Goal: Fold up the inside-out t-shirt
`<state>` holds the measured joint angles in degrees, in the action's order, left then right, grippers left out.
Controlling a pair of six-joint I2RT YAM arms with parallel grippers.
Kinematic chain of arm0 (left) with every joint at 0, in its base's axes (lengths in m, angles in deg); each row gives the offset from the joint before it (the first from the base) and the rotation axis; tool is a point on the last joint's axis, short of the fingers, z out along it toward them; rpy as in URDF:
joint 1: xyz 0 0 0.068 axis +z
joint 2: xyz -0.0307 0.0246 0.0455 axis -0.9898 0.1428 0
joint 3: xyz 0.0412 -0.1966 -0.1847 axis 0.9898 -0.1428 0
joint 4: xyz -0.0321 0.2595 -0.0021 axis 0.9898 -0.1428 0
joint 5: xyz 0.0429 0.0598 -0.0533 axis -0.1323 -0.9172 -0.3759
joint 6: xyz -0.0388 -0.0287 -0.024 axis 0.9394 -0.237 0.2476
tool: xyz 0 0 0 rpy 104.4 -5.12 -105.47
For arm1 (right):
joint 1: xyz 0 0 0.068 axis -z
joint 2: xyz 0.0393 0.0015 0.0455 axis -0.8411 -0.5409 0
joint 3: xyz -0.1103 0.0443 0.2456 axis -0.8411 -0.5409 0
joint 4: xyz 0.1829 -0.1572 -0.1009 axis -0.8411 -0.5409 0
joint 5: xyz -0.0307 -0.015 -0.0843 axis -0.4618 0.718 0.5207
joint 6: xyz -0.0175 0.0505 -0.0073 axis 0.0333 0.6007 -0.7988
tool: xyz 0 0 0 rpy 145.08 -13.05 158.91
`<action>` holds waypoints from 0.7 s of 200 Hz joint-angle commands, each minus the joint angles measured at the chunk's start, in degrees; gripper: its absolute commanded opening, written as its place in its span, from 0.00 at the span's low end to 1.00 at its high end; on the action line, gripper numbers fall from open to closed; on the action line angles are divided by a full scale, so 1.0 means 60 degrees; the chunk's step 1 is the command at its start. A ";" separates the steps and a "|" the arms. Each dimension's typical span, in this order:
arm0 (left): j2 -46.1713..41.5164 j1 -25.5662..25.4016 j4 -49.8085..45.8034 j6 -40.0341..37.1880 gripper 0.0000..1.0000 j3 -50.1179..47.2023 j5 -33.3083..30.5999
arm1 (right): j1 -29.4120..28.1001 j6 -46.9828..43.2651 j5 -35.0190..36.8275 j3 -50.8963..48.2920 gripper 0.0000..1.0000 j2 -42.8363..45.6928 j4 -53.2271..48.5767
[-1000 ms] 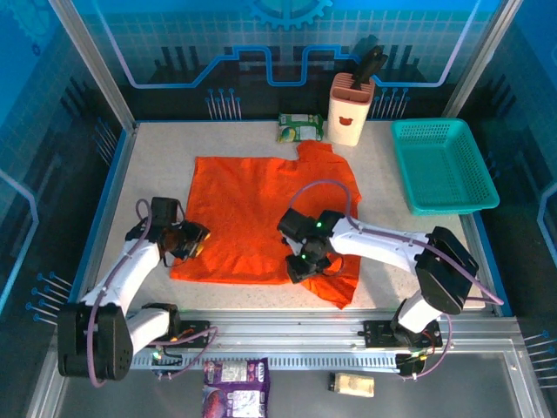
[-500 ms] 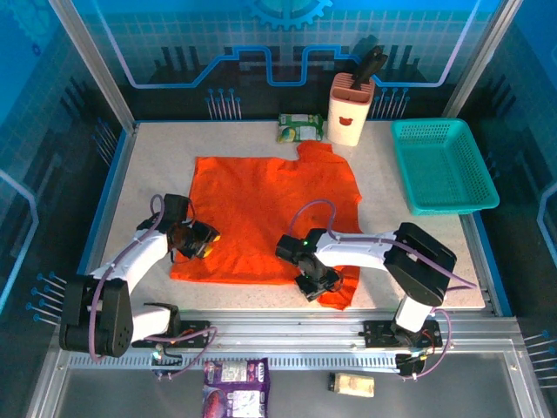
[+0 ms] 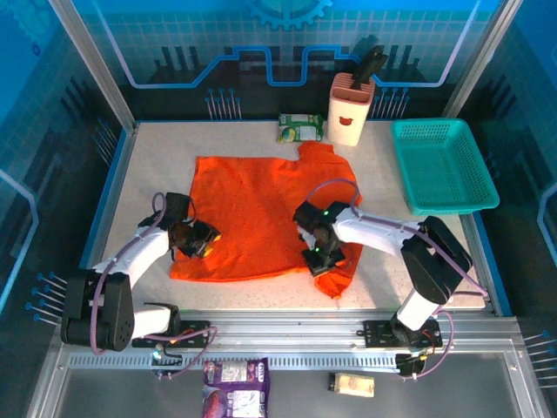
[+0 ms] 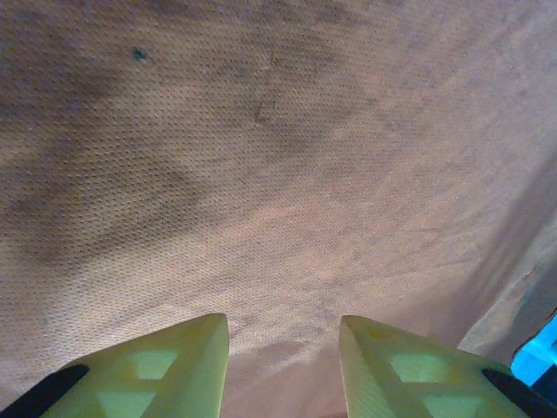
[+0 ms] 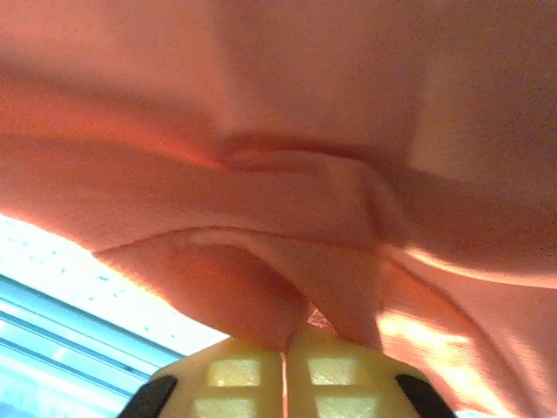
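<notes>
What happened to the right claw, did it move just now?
Yes. The right gripper, shut on the orange t-shirt, dipped toward the table's near edge, then pulled back, ending slightly nearer the teal basket.

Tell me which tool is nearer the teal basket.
Right. The right tool grips the t-shirt at its near right part, to the left of the teal basket; the left tool sits at the t-shirt's left edge, farther off.

Orange t-shirt across the table, teal basket well apart at right.
</notes>
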<state>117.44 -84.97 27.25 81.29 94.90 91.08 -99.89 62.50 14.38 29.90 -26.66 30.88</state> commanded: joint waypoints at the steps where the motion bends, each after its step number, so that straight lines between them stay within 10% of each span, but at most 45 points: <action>1: 0.0092 -0.0056 -0.0007 -0.0277 0.39 0.0261 0.0062 | 0.0595 -0.0597 0.1020 0.0565 0.17 -0.0067 -0.1459; 57: 0.0326 -0.0056 -0.0007 -0.0365 0.39 0.0312 0.0008 | 0.0303 0.0439 0.4932 0.1723 0.31 0.0060 -0.3588; 110: 0.0567 -0.0056 0.0037 -0.0398 0.39 0.0383 0.0101 | -0.0475 0.0895 0.4470 0.2103 0.31 0.0544 -0.3828; 140: 0.0654 -0.0056 0.0034 -0.0432 0.38 0.0413 0.0165 | -0.0563 0.0605 0.1570 0.1335 0.22 0.1103 -0.2652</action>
<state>120.57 -84.97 27.30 80.13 95.69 91.08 -102.57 65.94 36.52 40.91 -23.62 11.51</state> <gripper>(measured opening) 0.378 0.226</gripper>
